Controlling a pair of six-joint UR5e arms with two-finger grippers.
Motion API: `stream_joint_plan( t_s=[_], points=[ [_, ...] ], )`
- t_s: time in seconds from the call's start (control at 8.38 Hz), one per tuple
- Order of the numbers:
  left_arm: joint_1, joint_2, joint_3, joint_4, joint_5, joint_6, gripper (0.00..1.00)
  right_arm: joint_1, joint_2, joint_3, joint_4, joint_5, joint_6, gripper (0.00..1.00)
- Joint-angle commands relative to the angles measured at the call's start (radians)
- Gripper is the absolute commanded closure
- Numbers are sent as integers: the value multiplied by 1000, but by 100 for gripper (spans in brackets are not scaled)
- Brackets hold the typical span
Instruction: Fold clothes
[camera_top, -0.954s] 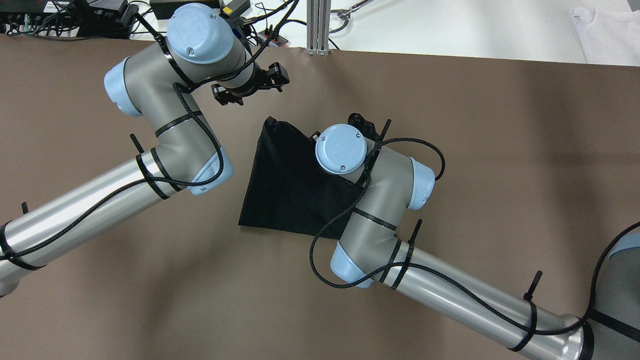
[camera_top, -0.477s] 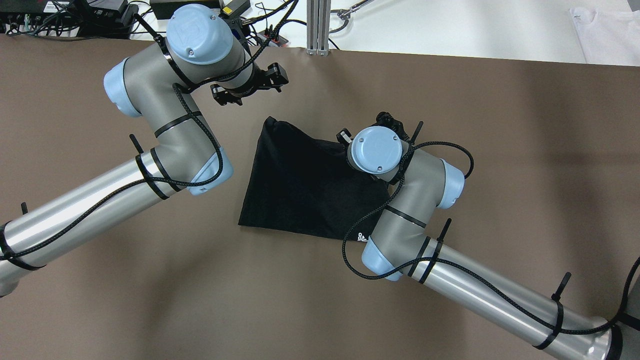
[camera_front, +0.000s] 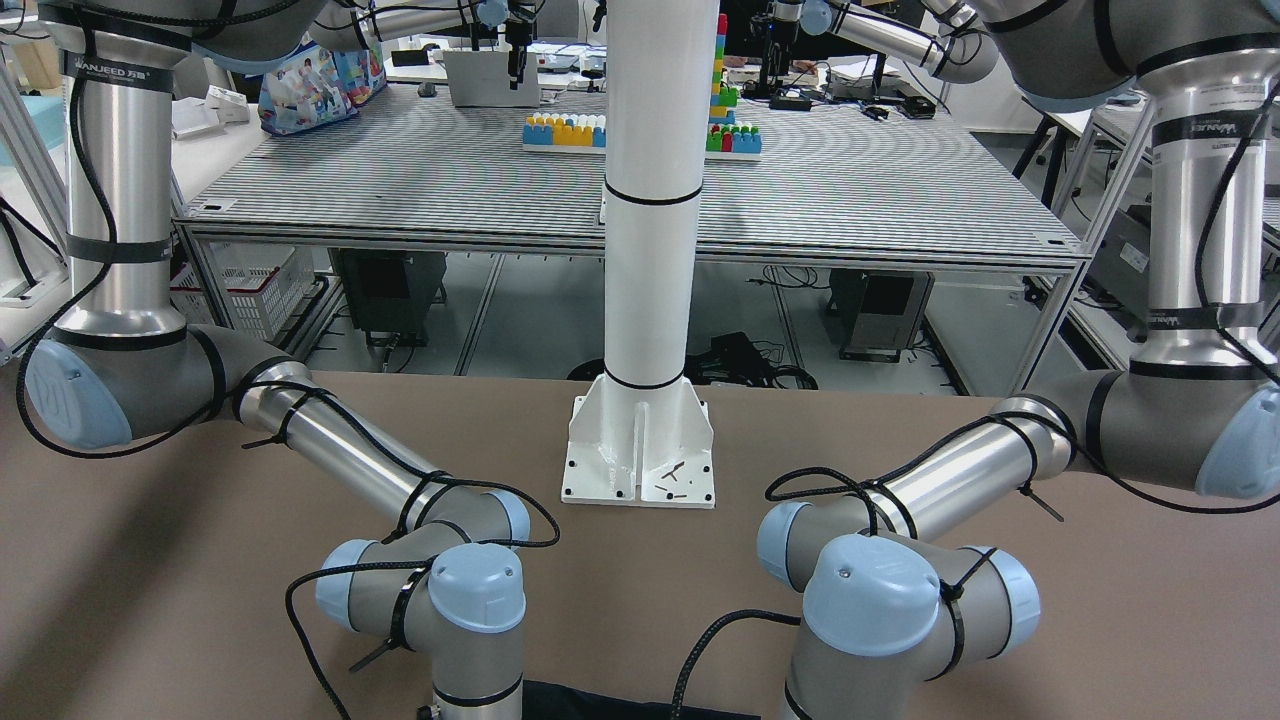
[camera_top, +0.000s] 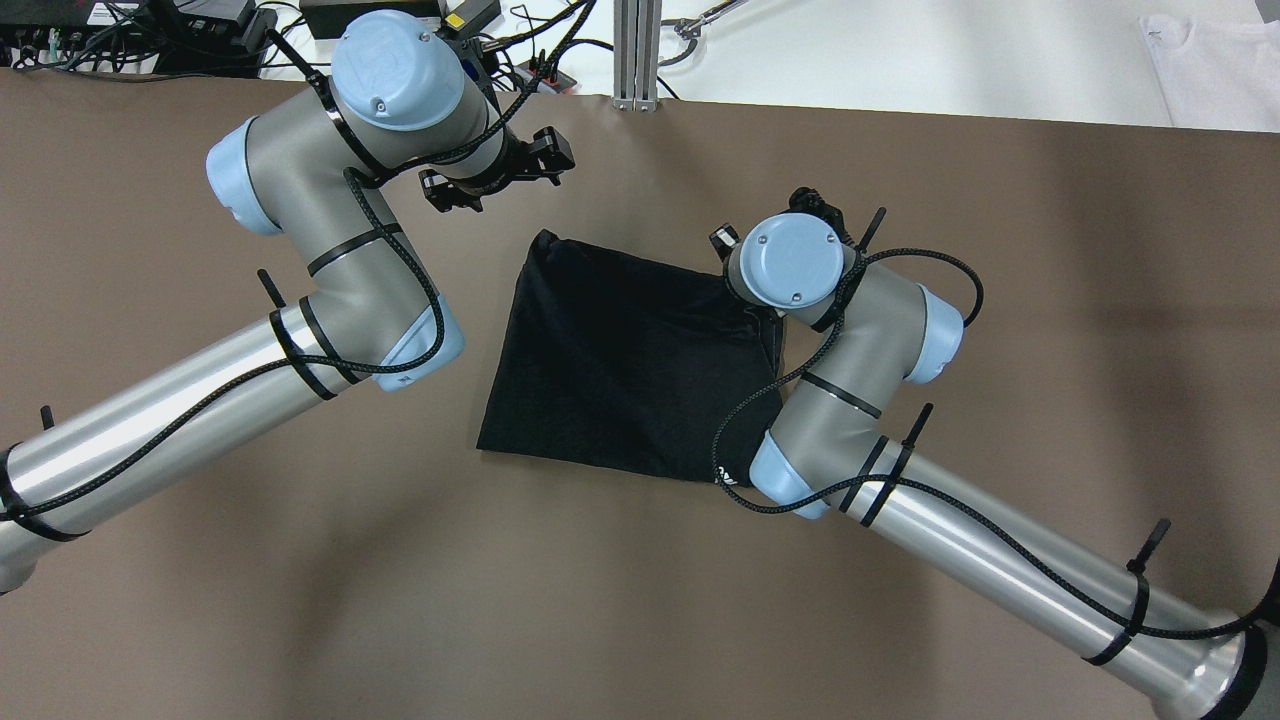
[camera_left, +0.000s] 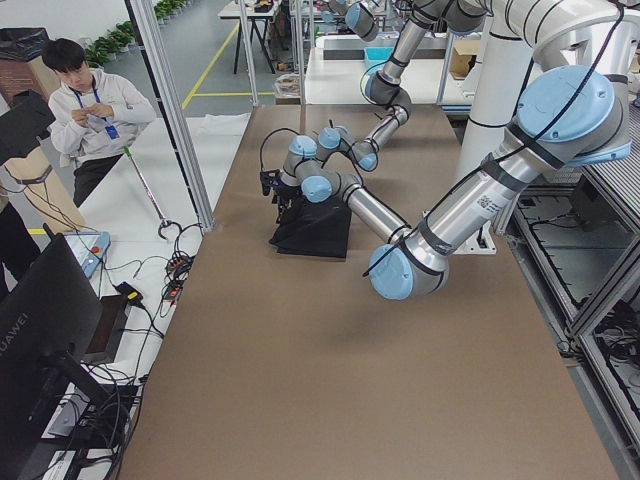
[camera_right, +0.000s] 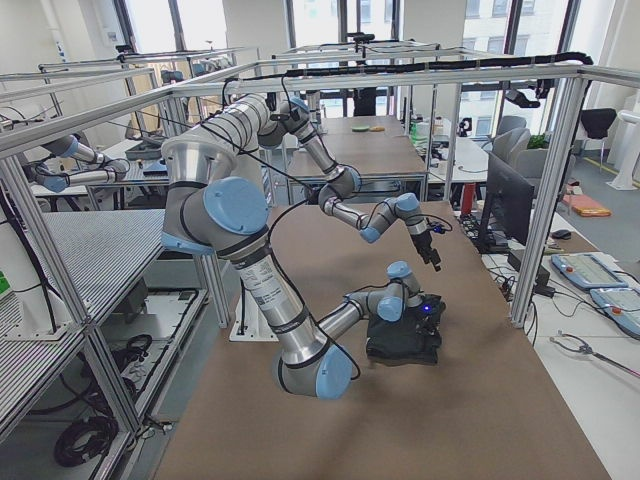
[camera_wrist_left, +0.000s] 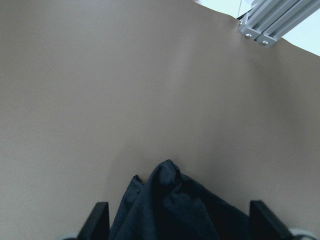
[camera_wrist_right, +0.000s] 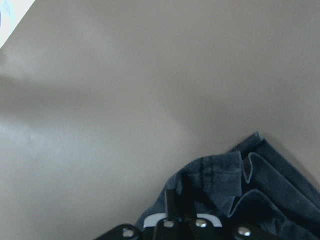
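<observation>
A black garment (camera_top: 620, 360) lies half-folded in the middle of the brown table (camera_top: 1050, 300). It also shows in the exterior left view (camera_left: 312, 228) and the exterior right view (camera_right: 405, 338). My right gripper (camera_wrist_right: 186, 212) is shut on the garment's bunched far-right edge (camera_wrist_right: 225, 180), low over the table. In the overhead view it is hidden under its wrist (camera_top: 790, 272). My left gripper (camera_top: 493, 172) is open and empty, hovering just beyond the garment's far-left corner (camera_top: 543, 243). In the left wrist view that corner (camera_wrist_left: 167, 175) sits between the spread fingertips (camera_wrist_left: 100, 220).
A white cloth (camera_top: 1215, 70) lies off the table at the far right. An aluminium post (camera_top: 636, 55) and cables with electronics (camera_top: 150, 30) stand beyond the table's far edge. The white robot pedestal (camera_front: 640, 450) stands at the near edge.
My right arm has moved right and slightly away, pulling the garment's edge with it, so the cloth spreads wider. My left arm has barely moved.
</observation>
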Motion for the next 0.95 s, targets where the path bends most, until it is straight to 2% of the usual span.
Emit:
stream_joint_plan(
  t_s=[0.0,0.12,0.48,0.6,0.83],
  points=[
    [0,2,0,0,0,1,0,61,8,-107,9,-40,-15,70],
    [0,2,-2,0,0,0,0,72,13,-108,9,-54,-111,6],
    [-32,2,-29,12,-43,70,0,75,85,-99,0,-15,-376,5],
    [-75,23,-31,14,-114,143,0,79,84,-99,-17,5,-495,5],
    [-147,188,-96,12,-127,344,0,99,29,-88,-72,41,-788,5]
  ],
)
